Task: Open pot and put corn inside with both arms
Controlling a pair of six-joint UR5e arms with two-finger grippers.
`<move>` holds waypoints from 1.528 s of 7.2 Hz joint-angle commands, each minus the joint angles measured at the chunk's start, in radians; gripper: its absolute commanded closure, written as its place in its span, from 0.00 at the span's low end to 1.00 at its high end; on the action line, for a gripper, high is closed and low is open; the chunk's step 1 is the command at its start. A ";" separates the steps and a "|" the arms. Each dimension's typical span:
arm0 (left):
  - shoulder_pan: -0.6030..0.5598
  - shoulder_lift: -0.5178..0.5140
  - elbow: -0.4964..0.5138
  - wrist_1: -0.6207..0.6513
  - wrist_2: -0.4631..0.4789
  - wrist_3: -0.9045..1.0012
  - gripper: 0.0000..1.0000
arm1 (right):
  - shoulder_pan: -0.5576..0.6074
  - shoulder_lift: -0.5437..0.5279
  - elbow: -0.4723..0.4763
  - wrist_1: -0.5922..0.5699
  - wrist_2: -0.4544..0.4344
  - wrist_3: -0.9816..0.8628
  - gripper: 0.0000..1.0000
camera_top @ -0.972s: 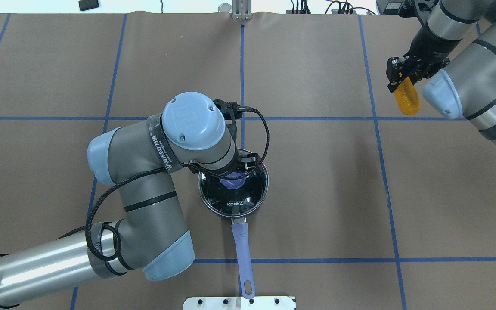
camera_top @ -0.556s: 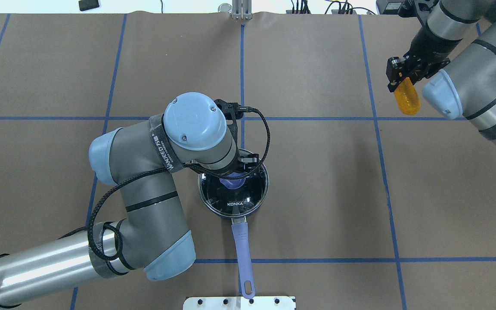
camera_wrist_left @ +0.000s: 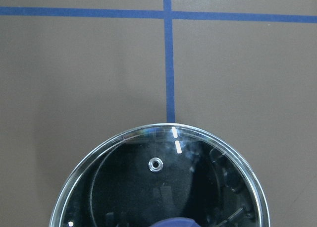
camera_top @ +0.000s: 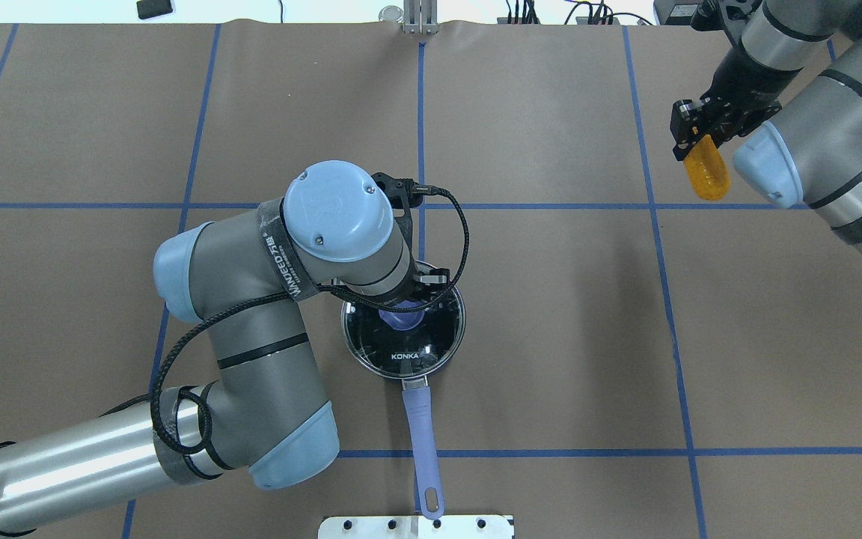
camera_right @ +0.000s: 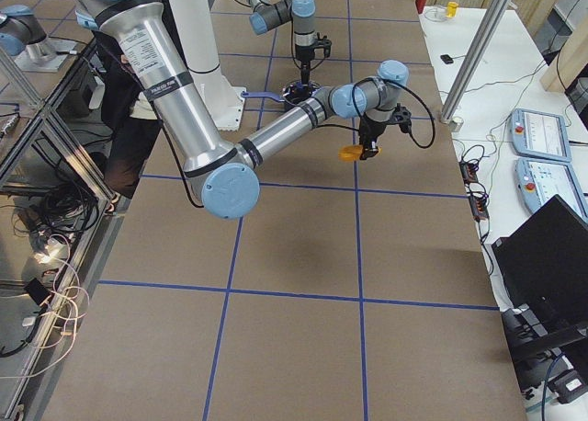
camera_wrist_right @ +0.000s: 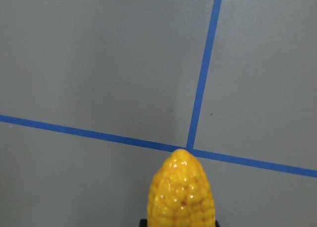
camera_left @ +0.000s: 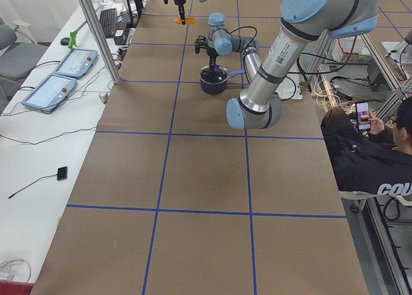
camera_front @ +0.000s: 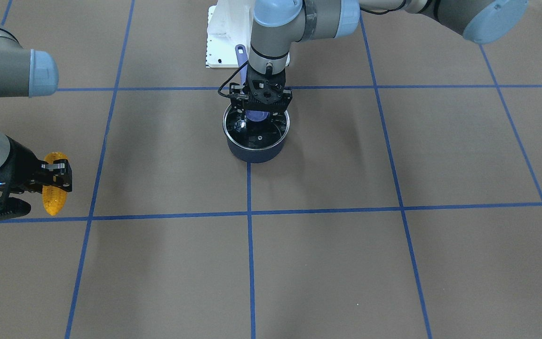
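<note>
The dark navy pot [camera_top: 438, 364] stands mid-table, its purple-blue handle [camera_top: 422, 434] pointing toward the robot's base. My left gripper [camera_top: 407, 313] is shut on the purple-blue knob [camera_front: 256, 116] of the glass lid [camera_top: 431, 337]. The lid sits on the pot's rim, and in the left wrist view [camera_wrist_left: 163, 182] the rim shows through it as a smaller ring. My right gripper [camera_top: 697, 142] is shut on the yellow corn [camera_top: 706, 174] and holds it in the air at the far right, well away from the pot. The corn's tip shows in the right wrist view [camera_wrist_right: 182, 192].
A white mounting plate [camera_top: 416, 526] lies at the near table edge, just past the handle's end. Blue tape lines [camera_top: 421, 112] grid the brown table. A seated person [camera_left: 380, 153] and teach pendants [camera_left: 61, 73] are beside the table.
The lid has shifted slightly left but has not risen. The right gripper and the corn have not moved.
</note>
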 commanded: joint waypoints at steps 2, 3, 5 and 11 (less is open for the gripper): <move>-0.018 0.006 -0.086 0.093 -0.007 0.082 0.42 | -0.022 0.044 0.000 -0.001 0.002 0.108 0.69; -0.035 0.050 -0.158 0.142 -0.009 0.146 0.42 | -0.059 0.081 0.001 0.002 0.002 0.188 0.69; -0.073 0.240 -0.313 0.125 -0.010 0.278 0.42 | -0.151 0.131 0.038 0.005 -0.001 0.361 0.70; -0.304 0.629 -0.303 -0.178 -0.171 0.600 0.42 | -0.476 0.275 0.035 0.120 -0.220 0.742 0.69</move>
